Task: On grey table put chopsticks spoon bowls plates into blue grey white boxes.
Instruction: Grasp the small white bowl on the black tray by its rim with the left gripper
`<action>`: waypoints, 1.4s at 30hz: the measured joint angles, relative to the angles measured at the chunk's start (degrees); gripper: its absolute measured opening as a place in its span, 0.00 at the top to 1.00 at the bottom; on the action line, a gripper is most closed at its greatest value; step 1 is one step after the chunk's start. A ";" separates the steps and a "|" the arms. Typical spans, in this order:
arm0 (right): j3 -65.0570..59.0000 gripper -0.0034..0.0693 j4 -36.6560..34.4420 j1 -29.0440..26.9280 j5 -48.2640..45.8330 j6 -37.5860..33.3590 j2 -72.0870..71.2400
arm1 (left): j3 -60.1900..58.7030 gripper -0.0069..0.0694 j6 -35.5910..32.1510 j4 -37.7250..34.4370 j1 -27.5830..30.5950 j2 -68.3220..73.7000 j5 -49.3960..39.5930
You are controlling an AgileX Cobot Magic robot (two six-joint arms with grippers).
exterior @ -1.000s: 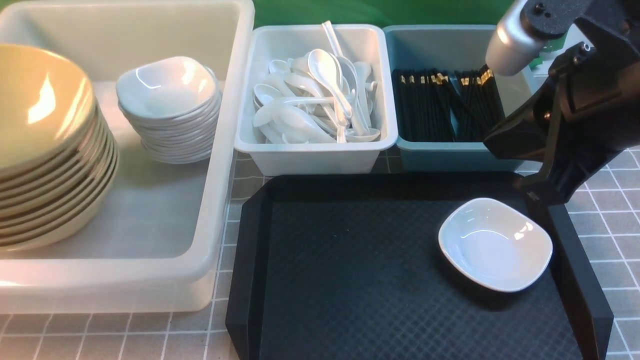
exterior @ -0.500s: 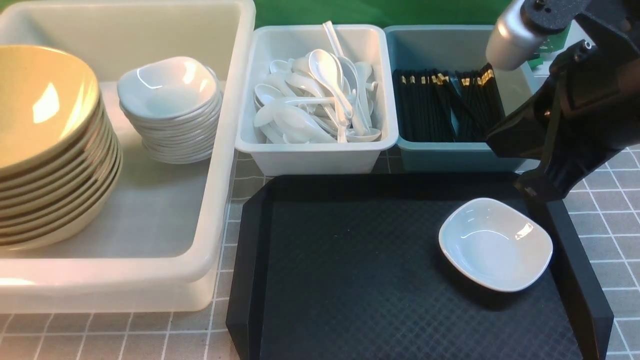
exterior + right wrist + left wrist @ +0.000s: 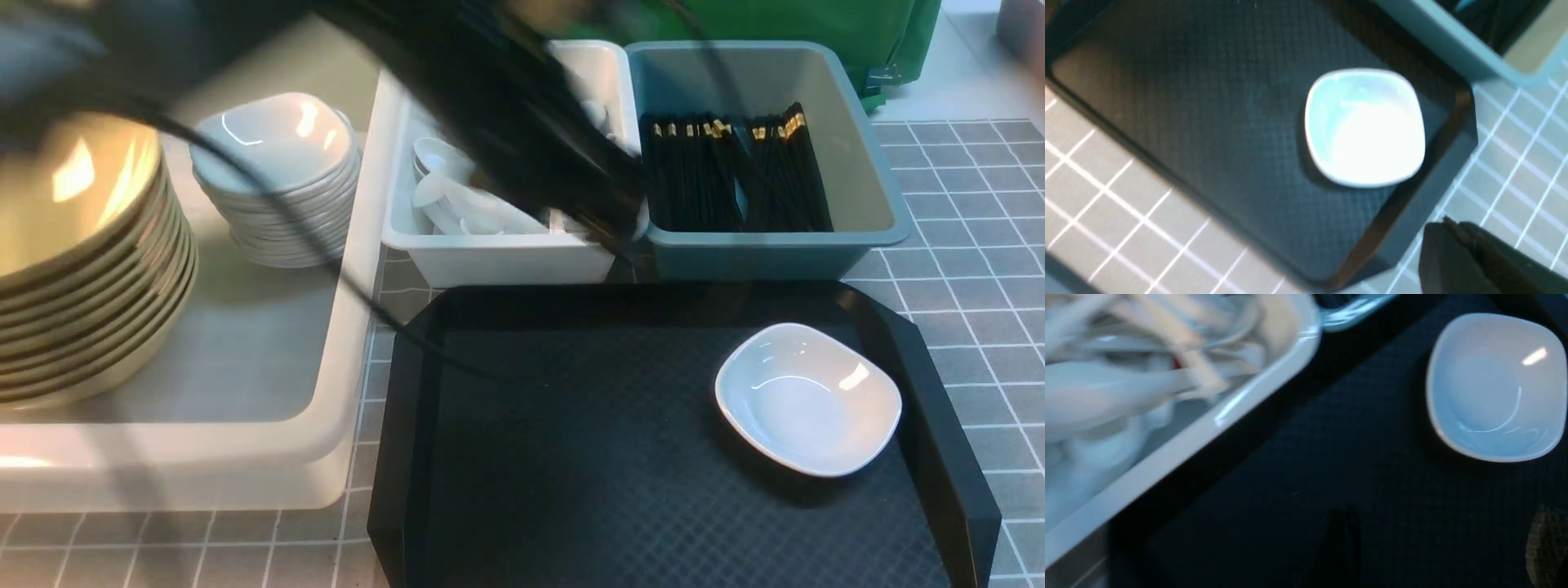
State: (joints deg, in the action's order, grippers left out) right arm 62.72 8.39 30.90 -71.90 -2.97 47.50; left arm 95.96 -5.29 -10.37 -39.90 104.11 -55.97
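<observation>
Item 1. Table (image 3: pixel 980 204): grey, with a pale grid pattern; it carries everything below.

Item 2. Large white box (image 3: pixel 351 327), on the robot's left. It holds a stack of yellow bowls (image 3: pixel 82 269) at its left side and a stack of small white plates (image 3: pixel 277 180) beside them, towards the back.

Item 3. Small white box (image 3: pixel 506 261), just right of the large one. It holds white spoons (image 3: pixel 457 204), piled loosely and partly hidden by the arm.

Item 4. Blue-grey box (image 3: pixel 767 257), side by side with the small white box. Black chopsticks (image 3: pixel 735 171) with gold ends lie lengthwise inside it.

Item 5. Black tray (image 3: pixel 571 457), in front of the two smaller boxes. One white dish (image 3: pixel 808 400) sits upright on it, near its right edge and well apart from all three boxes (nothing touches the dish).

Item 6. Left arm (image 3: pixel 506 106): a dark blur running from the upper left across the small white box, its tip over that box's front right corner. A dark cable (image 3: pixel 269 212) hangs below it. In the left wrist view the left end effector (image 3: pixel 1443 516) shows only as two dim dark shapes, fingers apart over the tray, with nothing between them.

Item 7. Right end effector (image 3: pixel 1449 228): fingers together and empty, seen in the right wrist view off the tray's corner, above the table.
</observation>
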 joint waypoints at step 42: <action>-6.57 0.89 -6.96 0.00 0.97 -4.31 -2.56 | 12.73 0.91 4.06 17.91 -2.29 -1.52 5.40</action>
State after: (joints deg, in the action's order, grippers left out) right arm 56.15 1.43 30.90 -70.93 -7.28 44.94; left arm 108.69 -1.23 7.54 -42.19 102.59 -50.57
